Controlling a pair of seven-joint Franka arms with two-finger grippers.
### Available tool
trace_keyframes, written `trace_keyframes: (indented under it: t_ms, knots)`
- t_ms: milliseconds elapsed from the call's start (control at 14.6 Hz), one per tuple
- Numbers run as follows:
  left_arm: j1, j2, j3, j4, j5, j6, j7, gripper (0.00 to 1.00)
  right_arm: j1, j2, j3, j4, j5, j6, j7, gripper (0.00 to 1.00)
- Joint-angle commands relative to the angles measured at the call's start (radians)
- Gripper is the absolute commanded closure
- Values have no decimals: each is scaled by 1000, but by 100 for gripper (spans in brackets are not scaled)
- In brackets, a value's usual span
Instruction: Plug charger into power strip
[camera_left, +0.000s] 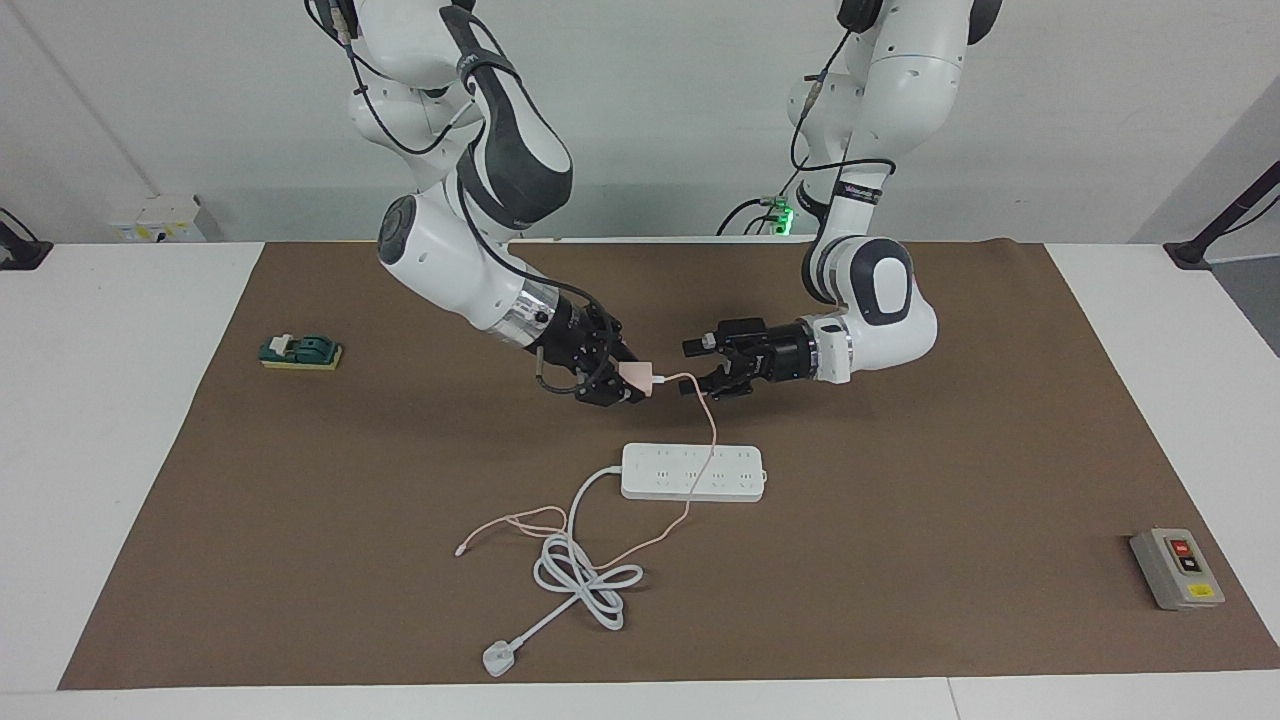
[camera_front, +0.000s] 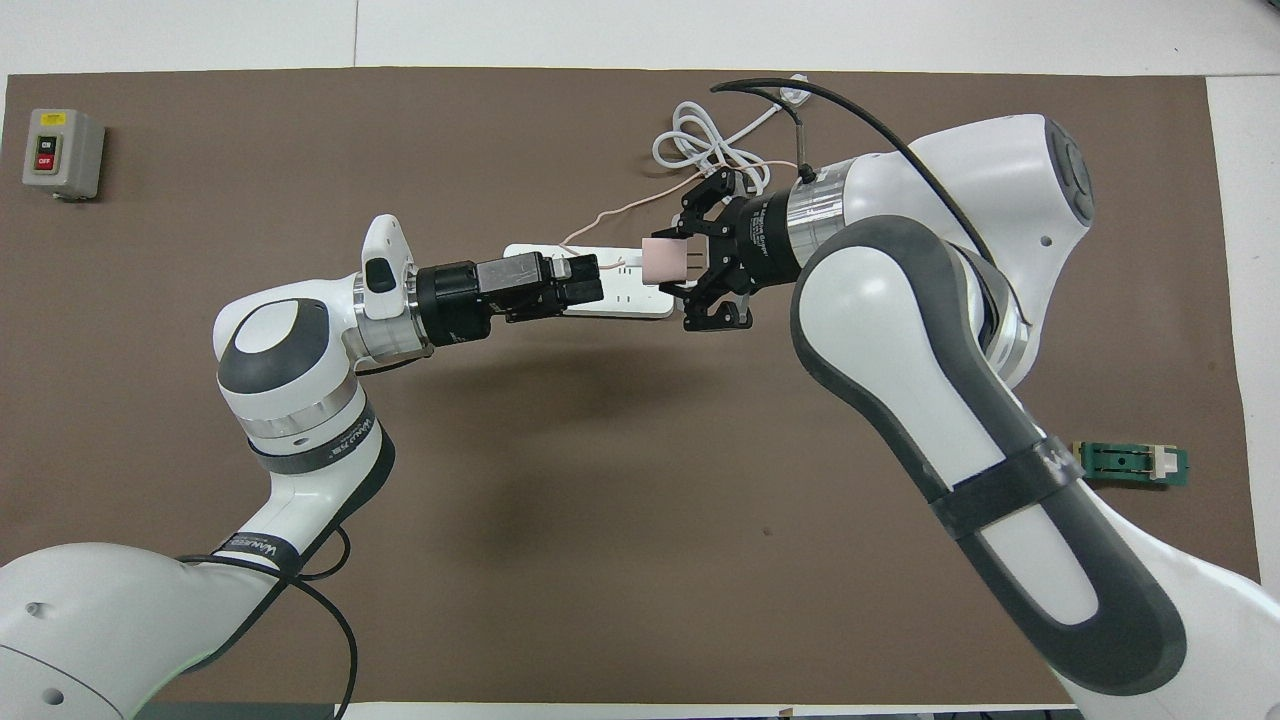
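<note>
Two hands meet near the middle of the facing view, both raised above the brown mat. The right hand (camera_left: 625, 385), reaching from the upper left of the frame, is clamped on the charger (camera_left: 634, 376), a small pink cube held in the air, its thin pink cable (camera_left: 706, 425) drooping down across the power strip (camera_left: 693, 472) and trailing toward the lower left of the frame. The left hand (camera_left: 700, 368), coming from the upper right, has its fingers spread with nothing between them, its tips just beside the charger's cable end. The power strip lies flat on the mat just below centre, its thick white cord (camera_left: 585, 575) coiled toward the bottom of the frame. A grey switch box (camera_left: 1176, 568) sits at lower right and a small green block (camera_left: 300, 352) at mid left, both well apart from the work.

Seen in the overhead view, the right hand (camera_front: 672, 262) enters from the right of the frame and carries the charger (camera_front: 660, 262) over the strip's cord end, with the pins apparently facing back toward the wrist. The left hand (camera_front: 590, 283) covers the middle of the power strip (camera_front: 625, 295).

My reading is that a hand-over or regrasp is due. To do it well, the left hand should close squarely on the cube's flat sides, clear of the pins, before the right hand lets go; the cable should be kept off the sockets, and the pins lowered straight down into one outlet.
</note>
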Motion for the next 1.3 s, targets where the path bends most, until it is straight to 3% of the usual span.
trace_keyframes:
  t_ms: [0,479,752,1231]
  knots:
    - [-12,2,8,-5,-18,6,11,0,24,21,-4,27,-24,9,22,100]
    - [-32,2,6,-6,-21,11,13,0,53,31,-4,28,-23,26,28,100]
    - [-64,4,8,1,-81,25,14,0,53,31,-4,28,-23,29,31,100]
    - [-59,4,8,0,-73,37,13,7,53,31,-2,28,-23,31,25,100]
